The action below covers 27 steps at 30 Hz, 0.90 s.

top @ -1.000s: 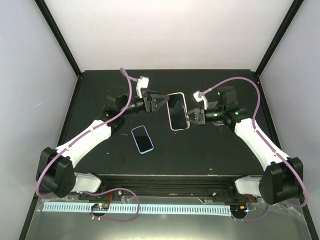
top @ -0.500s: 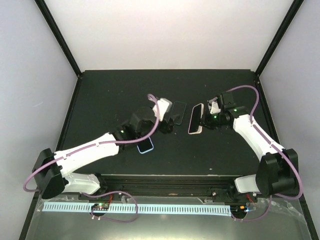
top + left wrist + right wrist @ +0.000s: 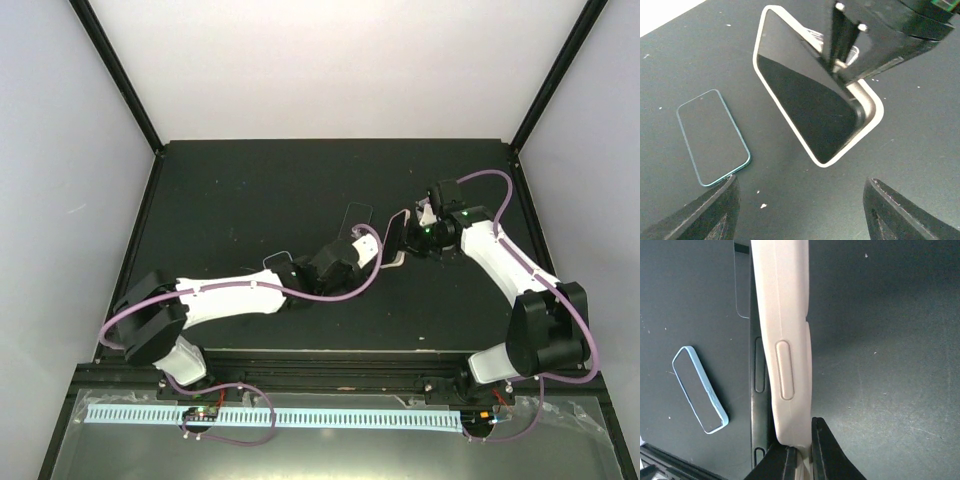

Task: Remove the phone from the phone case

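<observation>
The black phone (image 3: 805, 100) sits in a cream case (image 3: 871, 107). The case stands tilted on its edge right of the table's middle (image 3: 393, 262). My right gripper (image 3: 404, 240) is shut on the case's long side; in the right wrist view its fingers (image 3: 825, 450) pinch the cream wall (image 3: 785, 340). The phone's dark side with button slots (image 3: 759, 370) shows beside that wall. My left gripper (image 3: 800, 200) is wide open and empty. It sits just in front of the phone's screen, not touching it, and shows in the top view (image 3: 372, 252).
A teal-edged phone (image 3: 712, 135) lies flat left of the case. A light-blue phone (image 3: 700, 390) lies nearer the front, mostly under my left arm in the top view (image 3: 275, 260). My left arm (image 3: 240, 295) stretches across the table's near middle.
My left arm has moved a little to the right, its open gripper now facing the phone. My right gripper has tipped the case from flat up onto its edge.
</observation>
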### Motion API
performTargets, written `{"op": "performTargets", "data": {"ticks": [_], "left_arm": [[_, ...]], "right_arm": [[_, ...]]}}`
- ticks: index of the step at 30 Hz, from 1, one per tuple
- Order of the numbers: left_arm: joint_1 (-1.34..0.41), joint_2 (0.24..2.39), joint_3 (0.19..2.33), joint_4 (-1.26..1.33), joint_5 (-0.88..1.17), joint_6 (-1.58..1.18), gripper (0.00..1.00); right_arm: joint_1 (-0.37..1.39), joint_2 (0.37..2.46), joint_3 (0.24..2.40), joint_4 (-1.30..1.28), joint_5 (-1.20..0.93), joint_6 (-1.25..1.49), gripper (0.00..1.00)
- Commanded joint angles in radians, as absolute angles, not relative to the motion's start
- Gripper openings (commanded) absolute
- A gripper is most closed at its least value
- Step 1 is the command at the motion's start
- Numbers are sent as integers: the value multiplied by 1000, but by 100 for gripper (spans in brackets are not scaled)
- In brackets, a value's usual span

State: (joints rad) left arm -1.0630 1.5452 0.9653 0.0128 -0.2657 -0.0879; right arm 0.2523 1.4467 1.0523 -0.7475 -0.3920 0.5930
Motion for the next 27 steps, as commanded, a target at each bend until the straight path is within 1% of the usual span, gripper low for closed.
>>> {"op": "performTargets", "data": {"ticks": [1, 9, 13, 22, 27], "left_arm": [[-1096, 1599, 1037, 87, -278, -24, 68], [-1121, 1679, 1083, 137, -306, 27, 66], [-1131, 1730, 1132, 128, -388, 47, 61], [-1133, 1794, 1150, 143, -545, 101, 52], [-1135, 1832, 1171, 139, -631, 138, 55]], "right_arm": [[250, 1436, 1084, -704, -440, 621, 1], [250, 1417, 1066, -689, -468, 629, 1], [250, 1406, 1042, -673, -492, 635, 1], [250, 1389, 1015, -651, -542, 642, 1], [251, 1378, 994, -632, -589, 653, 1]]}}
